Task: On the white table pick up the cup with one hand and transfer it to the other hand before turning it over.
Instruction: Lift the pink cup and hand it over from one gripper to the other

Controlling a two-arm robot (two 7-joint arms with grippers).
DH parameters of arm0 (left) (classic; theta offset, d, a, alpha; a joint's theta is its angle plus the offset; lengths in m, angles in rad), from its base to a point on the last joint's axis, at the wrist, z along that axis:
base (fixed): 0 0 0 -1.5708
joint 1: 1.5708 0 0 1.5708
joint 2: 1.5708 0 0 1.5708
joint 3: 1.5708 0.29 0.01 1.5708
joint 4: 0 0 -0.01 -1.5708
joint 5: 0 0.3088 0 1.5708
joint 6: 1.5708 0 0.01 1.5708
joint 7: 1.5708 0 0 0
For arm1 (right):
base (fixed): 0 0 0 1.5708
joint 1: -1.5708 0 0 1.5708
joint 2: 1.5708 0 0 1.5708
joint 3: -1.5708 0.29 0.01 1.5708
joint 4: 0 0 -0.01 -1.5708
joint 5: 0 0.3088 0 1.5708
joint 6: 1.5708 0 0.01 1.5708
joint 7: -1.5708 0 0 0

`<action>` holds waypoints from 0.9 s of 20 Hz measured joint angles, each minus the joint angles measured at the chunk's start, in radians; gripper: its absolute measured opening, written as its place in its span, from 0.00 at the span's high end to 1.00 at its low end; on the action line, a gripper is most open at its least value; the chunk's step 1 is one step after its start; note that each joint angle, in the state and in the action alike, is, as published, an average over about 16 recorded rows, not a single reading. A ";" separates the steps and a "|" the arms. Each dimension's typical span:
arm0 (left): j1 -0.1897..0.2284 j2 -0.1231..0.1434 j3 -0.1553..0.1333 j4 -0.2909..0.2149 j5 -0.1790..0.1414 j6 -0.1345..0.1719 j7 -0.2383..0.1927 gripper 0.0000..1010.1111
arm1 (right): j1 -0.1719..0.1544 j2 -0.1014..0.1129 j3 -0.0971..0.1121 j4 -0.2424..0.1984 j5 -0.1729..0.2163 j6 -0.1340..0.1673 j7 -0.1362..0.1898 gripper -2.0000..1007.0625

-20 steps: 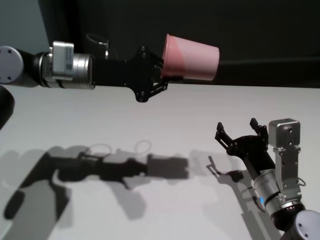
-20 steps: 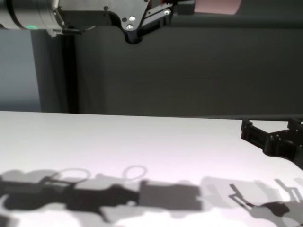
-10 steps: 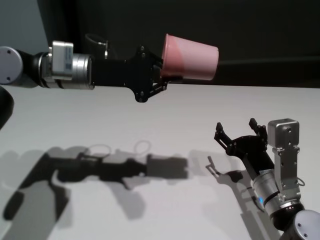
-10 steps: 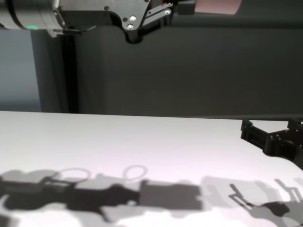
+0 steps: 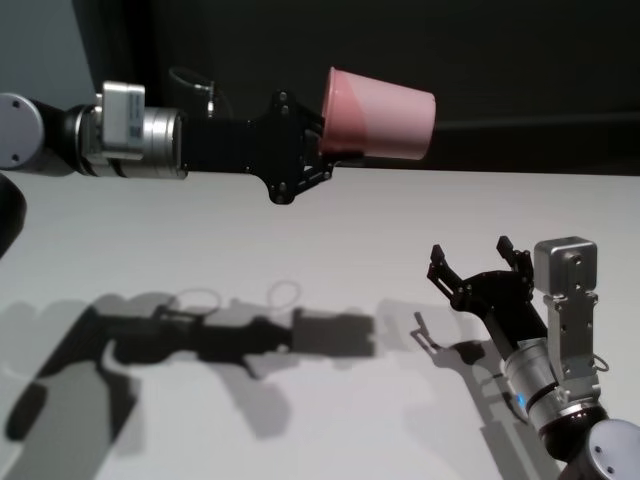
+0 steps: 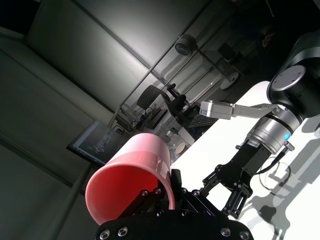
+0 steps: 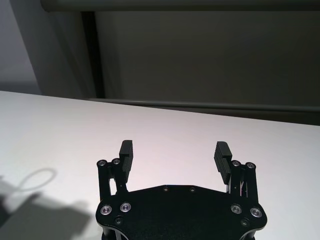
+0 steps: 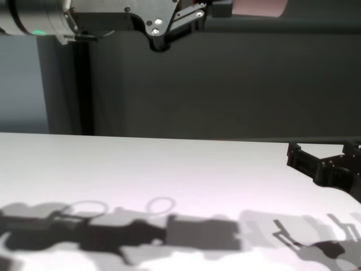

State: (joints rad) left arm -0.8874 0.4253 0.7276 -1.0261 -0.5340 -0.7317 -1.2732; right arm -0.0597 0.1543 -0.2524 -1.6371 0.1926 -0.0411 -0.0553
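The salmon-pink cup [image 5: 382, 112] lies on its side high above the white table [image 5: 250, 240], its flat base pointing right. My left gripper [image 5: 335, 125] is shut on the cup's rim and holds it out horizontally. The cup also shows in the left wrist view [image 6: 131, 176] and at the top edge of the chest view [image 8: 259, 7]. My right gripper [image 5: 478, 258] is open and empty, low over the table at the right, below and to the right of the cup. Its fingers [image 7: 126, 150] stand apart in the right wrist view.
The arms cast dark shadows [image 5: 220, 340] on the table's middle. A dark wall [image 8: 225, 84] stands behind the table's far edge.
The cup and left gripper have stayed still. The right arm has stayed still too.
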 joint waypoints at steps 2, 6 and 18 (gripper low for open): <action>0.000 0.000 0.000 0.000 0.000 0.000 0.000 0.96 | -0.001 -0.003 0.006 -0.002 0.004 0.002 0.004 0.01; 0.000 0.000 0.000 0.000 0.000 0.001 0.000 0.96 | -0.002 -0.011 0.024 -0.010 0.016 0.007 0.016 0.01; 0.000 -0.001 -0.001 0.001 0.000 0.001 0.000 0.96 | 0.002 -0.050 0.108 -0.059 0.108 0.043 0.087 0.01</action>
State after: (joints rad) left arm -0.8874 0.4246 0.7264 -1.0255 -0.5342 -0.7305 -1.2728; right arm -0.0578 0.1046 -0.1441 -1.6960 0.3003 0.0022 0.0319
